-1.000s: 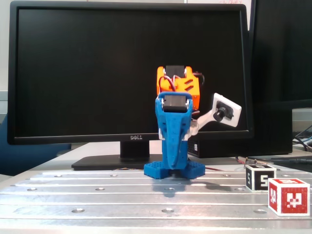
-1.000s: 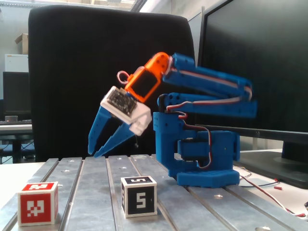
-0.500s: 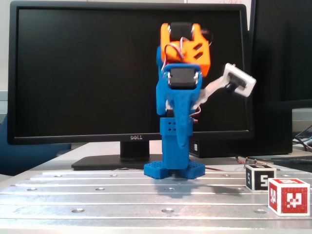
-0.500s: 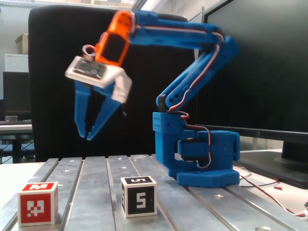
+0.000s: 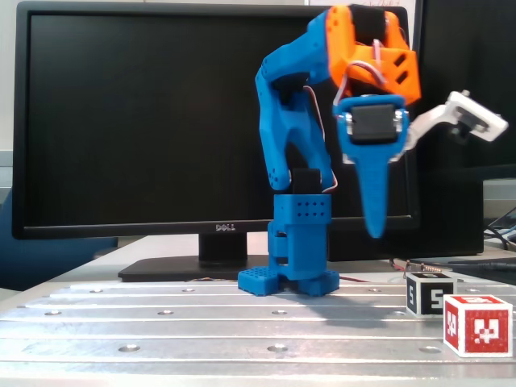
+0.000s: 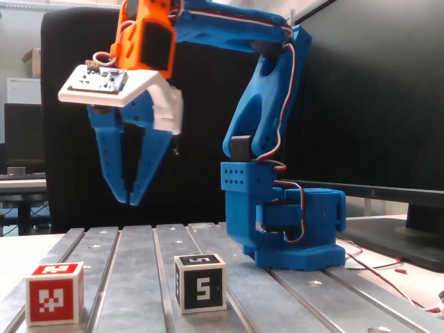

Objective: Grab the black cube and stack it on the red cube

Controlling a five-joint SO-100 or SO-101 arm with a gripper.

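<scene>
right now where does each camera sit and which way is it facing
A fixed view: low at the table's front, facing the arm head-on with the monitor behind; gripper points down, black cube and red cube at right.
A fixed view: low at the table's side, seeing the arm in profile; gripper hangs above the table behind black cube and red cube.
Both share arm and cubes.

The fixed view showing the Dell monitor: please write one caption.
Blue arm's gripper hangs above the table, fingertips together, left of the black "5" cube and red marker cube.
</scene>
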